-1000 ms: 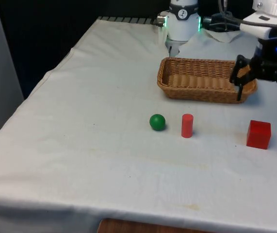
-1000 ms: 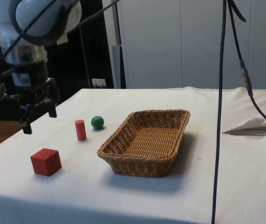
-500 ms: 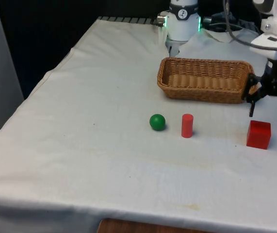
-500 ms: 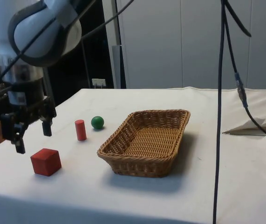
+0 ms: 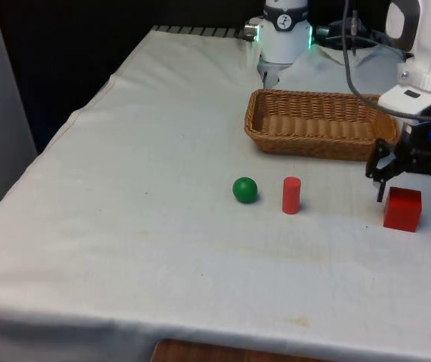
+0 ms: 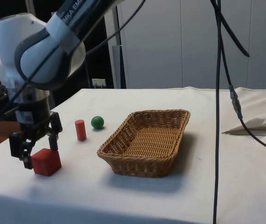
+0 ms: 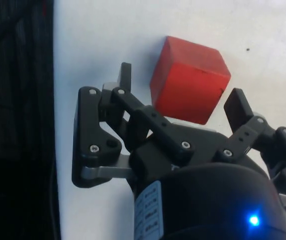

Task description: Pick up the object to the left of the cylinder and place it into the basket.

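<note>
Woven wicker basket (image 5: 317, 124), matt red cube (image 5: 402, 209), white cloth table (image 5: 140, 188).

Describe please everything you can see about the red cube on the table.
The red cube is a plain, matte solid block with sharp edges, maybe painted wood. It sits flat on the white cloth, near the table edge at the front view's right, apart from the basket. The open gripper is lowered around it, fingers on either side, not yet touching.

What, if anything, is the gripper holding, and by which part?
Nothing. The gripper is open, its jaws straddling the red cube without touching it.
</note>
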